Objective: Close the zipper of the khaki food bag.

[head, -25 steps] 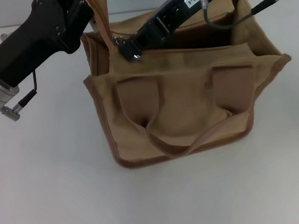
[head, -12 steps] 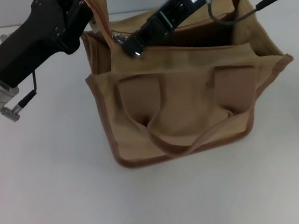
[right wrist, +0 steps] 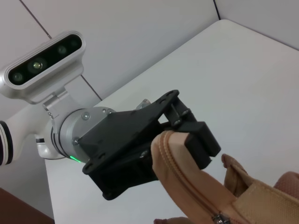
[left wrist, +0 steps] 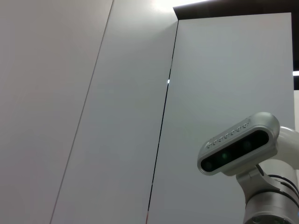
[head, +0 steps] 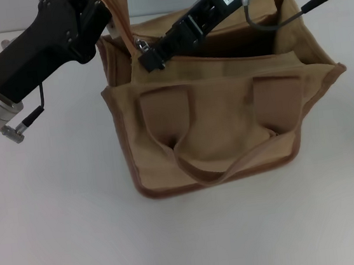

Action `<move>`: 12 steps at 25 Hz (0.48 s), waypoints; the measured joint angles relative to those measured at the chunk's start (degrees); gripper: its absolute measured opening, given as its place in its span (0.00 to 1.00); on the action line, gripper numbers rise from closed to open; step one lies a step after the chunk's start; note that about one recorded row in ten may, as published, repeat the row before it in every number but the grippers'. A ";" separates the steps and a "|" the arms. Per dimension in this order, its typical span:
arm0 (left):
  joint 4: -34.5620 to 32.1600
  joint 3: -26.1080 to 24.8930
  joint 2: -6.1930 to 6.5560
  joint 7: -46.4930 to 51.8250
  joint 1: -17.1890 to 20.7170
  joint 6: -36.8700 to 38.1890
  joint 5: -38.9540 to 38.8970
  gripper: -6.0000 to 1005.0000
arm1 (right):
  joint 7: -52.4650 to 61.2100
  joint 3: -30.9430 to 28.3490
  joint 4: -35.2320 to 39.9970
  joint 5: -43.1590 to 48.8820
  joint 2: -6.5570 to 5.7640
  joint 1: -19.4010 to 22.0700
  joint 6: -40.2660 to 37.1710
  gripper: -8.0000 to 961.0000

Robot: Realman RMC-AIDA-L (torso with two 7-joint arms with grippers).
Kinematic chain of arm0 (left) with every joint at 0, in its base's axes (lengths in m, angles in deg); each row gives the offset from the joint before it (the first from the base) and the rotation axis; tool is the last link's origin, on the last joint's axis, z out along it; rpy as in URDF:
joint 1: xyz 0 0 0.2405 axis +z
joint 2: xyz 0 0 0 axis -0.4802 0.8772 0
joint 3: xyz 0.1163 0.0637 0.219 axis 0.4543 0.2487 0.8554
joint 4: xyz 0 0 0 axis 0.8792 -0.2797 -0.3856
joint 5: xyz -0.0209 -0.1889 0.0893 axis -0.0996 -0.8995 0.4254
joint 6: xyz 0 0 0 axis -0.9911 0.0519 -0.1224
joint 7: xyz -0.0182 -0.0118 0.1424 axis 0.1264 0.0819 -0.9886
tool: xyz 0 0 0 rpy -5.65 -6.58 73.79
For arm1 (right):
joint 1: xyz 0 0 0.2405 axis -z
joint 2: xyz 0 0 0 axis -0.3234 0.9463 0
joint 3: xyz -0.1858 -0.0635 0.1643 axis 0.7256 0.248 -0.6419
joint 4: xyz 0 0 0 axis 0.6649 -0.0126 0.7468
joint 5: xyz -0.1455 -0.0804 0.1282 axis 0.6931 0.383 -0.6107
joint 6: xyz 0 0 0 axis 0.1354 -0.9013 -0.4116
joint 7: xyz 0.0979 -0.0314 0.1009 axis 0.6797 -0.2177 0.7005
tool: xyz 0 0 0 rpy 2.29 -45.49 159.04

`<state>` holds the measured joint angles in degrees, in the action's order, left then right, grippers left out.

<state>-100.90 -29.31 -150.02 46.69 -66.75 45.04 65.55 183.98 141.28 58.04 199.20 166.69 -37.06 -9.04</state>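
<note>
Most of the zipper (right wrist: 216, 216) looks undone; the khaki food bag (head: 218, 128) gapes mid-table. Left gripper (right wrist: 175, 140) pinches its end tab; right gripper (head: 149, 57) at the slider, jaws unclear.

A white tabletop (head: 80, 233) (evenly lit) meets pale panelled walls (left wrist: 93, 116).

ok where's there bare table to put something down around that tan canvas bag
The white table is bare in front of the boxy tan canvas bag, and to its left below the left arm. A strip is also free along its right side. It is crowded at the bag's top back edge: the left gripper clamps the end there and the right gripper sits over the opening.
</note>
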 joint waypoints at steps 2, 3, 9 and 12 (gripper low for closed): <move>0.00 0.00 0.00 -0.04 0.00 0.00 0.00 0.03 | 0.10 -0.02 0.00 0.01 0.03 -0.07 0.01 0.29; 0.00 0.00 0.00 -0.04 0.00 0.00 0.00 0.03 | 0.10 -0.02 0.00 0.01 0.03 -0.07 0.01 0.30; 0.00 -0.01 0.00 -0.10 0.13 0.05 -0.02 0.03 | 0.29 -0.92 0.74 0.28 -0.43 0.05 -0.06 0.34; 0.00 -0.01 0.00 -0.10 0.14 0.10 -0.03 0.03 | 0.30 -1.61 1.35 0.84 -0.51 0.24 -0.40 0.35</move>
<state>-100.90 -29.31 -150.02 46.59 -66.61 45.14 65.53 184.28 139.67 59.39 200.04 166.18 -36.82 -9.44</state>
